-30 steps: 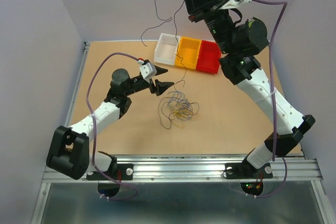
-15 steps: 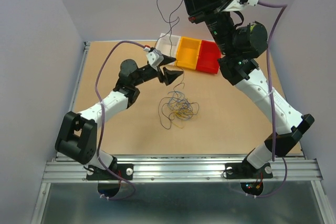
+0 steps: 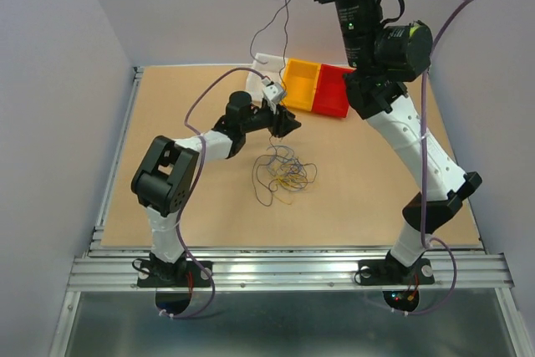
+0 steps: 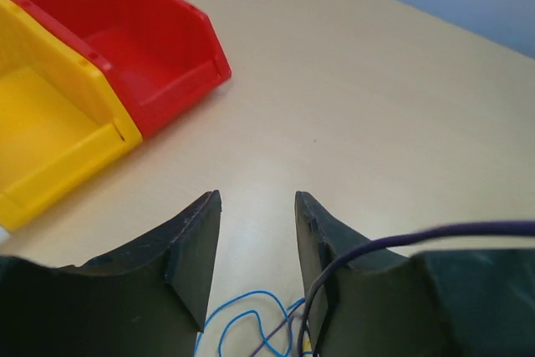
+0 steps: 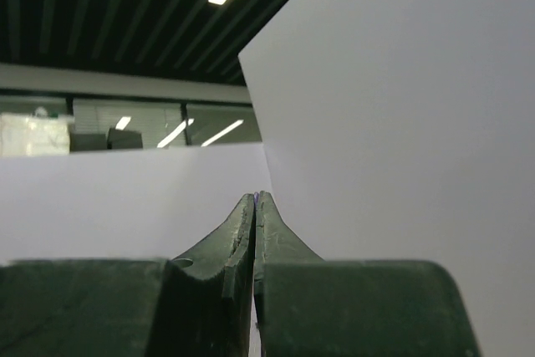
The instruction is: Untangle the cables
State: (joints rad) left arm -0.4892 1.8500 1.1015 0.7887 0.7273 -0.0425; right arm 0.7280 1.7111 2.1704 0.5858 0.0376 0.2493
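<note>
Right claw point(image 5: 254, 198) pinches dark wire point(image 4: 418, 234) up high; left claw point(image 4: 257, 198) half-spread, empty: clamp that wire squarely, then pull slowly.

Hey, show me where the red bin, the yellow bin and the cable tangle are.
red bin point(image 3: 331, 89), top view, its bare floor.
yellow bin point(image 3: 303, 85), top view, its bare floor.
cable tangle point(image 3: 287, 176), top view, middle of the pile.
</note>
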